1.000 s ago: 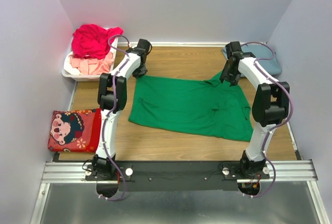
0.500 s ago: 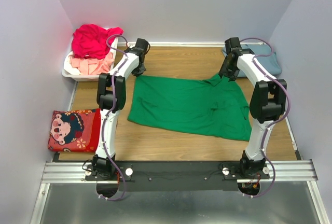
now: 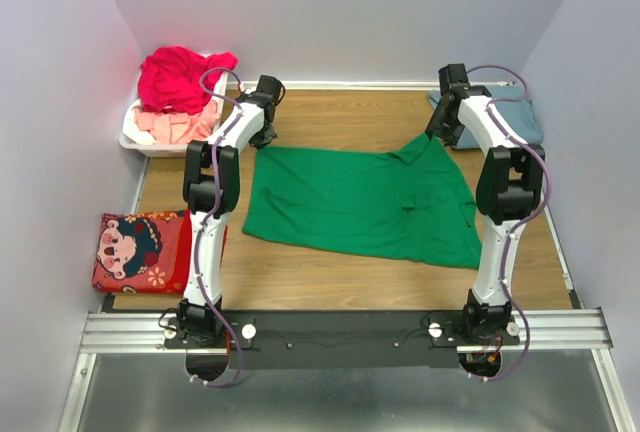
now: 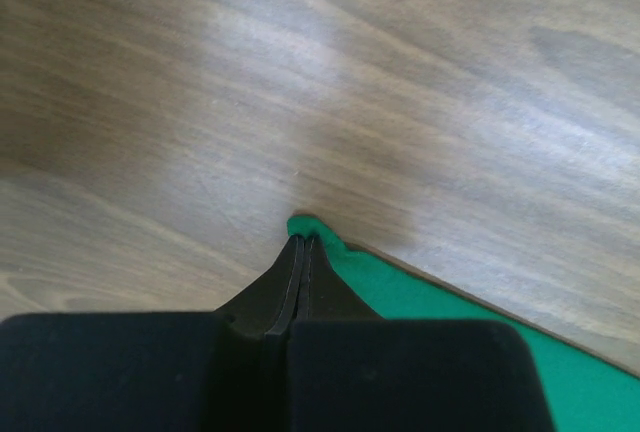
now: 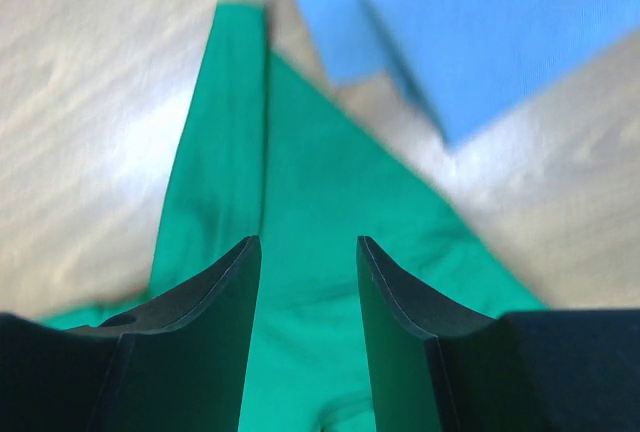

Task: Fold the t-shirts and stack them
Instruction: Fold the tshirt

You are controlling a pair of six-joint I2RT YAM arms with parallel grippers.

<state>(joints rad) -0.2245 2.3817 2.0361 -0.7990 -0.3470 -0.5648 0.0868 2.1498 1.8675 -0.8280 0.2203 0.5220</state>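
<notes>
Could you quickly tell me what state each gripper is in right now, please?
Left gripper: shut on the corner of the green t-shirt.
Right gripper: open, jaws apart above the green t-shirt, holding nothing.

green t-shirt (image 3: 365,202) spread flat, blue-grey t-shirt (image 3: 510,117) folded

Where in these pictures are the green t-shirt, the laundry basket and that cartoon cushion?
green t-shirt (image 3: 350,202): top view, middle of its spread body.
white basket (image 3: 133,136): top view, its near-left rim.
cartoon cushion (image 3: 140,250): top view, on the printed face.
</notes>
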